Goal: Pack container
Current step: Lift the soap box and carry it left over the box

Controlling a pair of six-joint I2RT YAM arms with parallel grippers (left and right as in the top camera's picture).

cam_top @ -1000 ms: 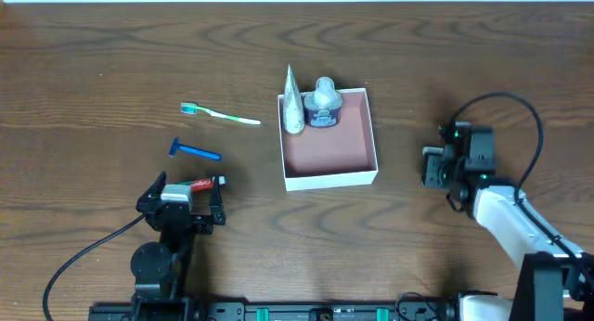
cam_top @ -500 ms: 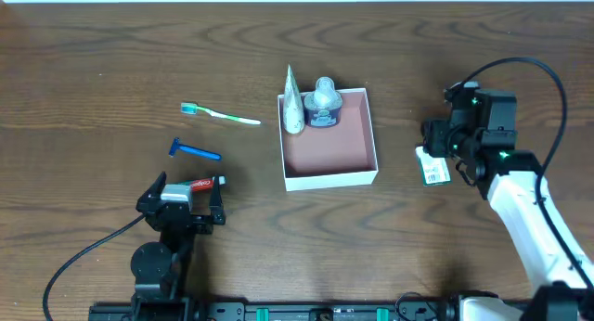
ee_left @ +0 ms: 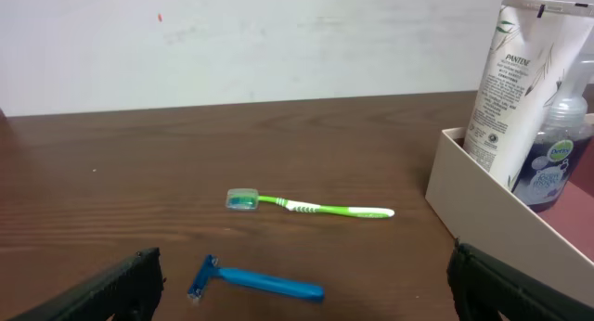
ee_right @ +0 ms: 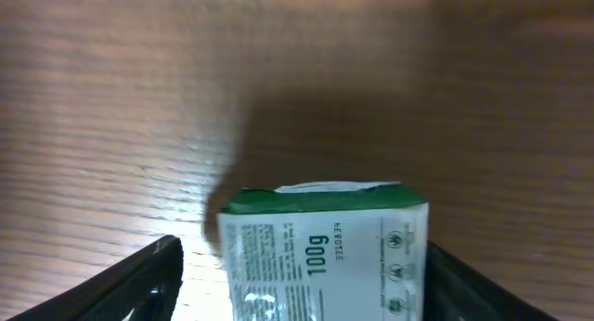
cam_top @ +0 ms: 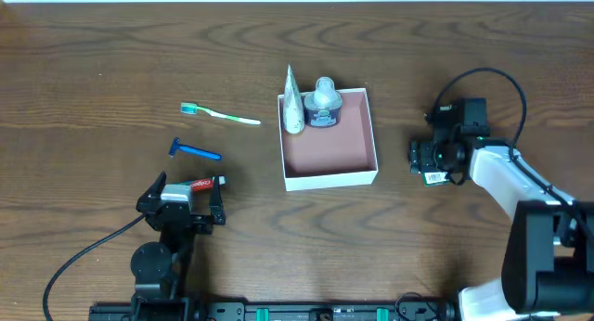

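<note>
The container (cam_top: 330, 179), a white-walled square box with a pinkish-brown inside, sits mid-table. It holds a white tube (cam_top: 292, 104) and a bottle (cam_top: 323, 102) at its far edge. Its wall also shows in the left wrist view (ee_left: 492, 210). My right gripper (cam_top: 429, 161) is right of the container, open, with a green and white soap box (cam_top: 432, 177) between its fingers. In the right wrist view (ee_right: 302, 270) the soap box (ee_right: 325, 256) touches the right finger, with a gap at the left one. My left gripper (cam_top: 186, 202) is open and empty in the left wrist view (ee_left: 302, 279).
A green toothbrush (cam_top: 220, 114) and a blue razor (cam_top: 195, 151) lie left of the container; the left wrist view shows both, the toothbrush (ee_left: 311, 207) and the razor (ee_left: 255, 280). A small red and white tube (cam_top: 200, 184) lies by the left gripper.
My right arm rose and swung, then came down slightly nearer the container. The soap box still shows at the gripper. The left arm has not moved.
</note>
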